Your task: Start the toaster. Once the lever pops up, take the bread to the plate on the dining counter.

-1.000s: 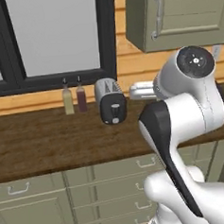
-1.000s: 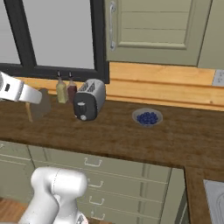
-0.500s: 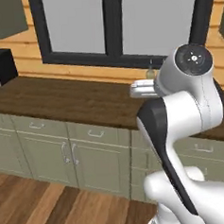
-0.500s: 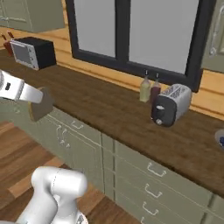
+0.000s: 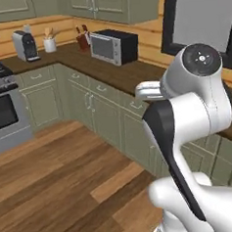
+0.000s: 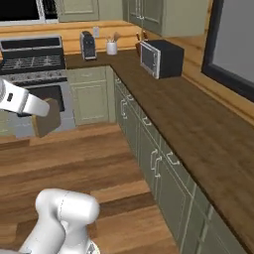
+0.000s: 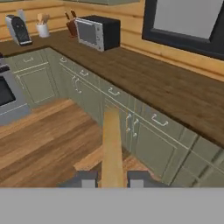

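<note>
While the arm hung out over the wooden floor (image 6: 99,158), its gripper (image 7: 112,178) was clenched on the bread (image 6: 47,117), carrying it in mid-air well clear of the worktop (image 6: 188,119). The slice looked tan-brown and square, with a lighter crust along its edge. Seen from the hand, it stood edge-on between the two dark fingertips (image 7: 85,178), a thin pale-tan strip rising from them. Behind it, a microwave (image 6: 159,58) sat on the worktop's far corner, near a stove (image 6: 33,62).
</note>
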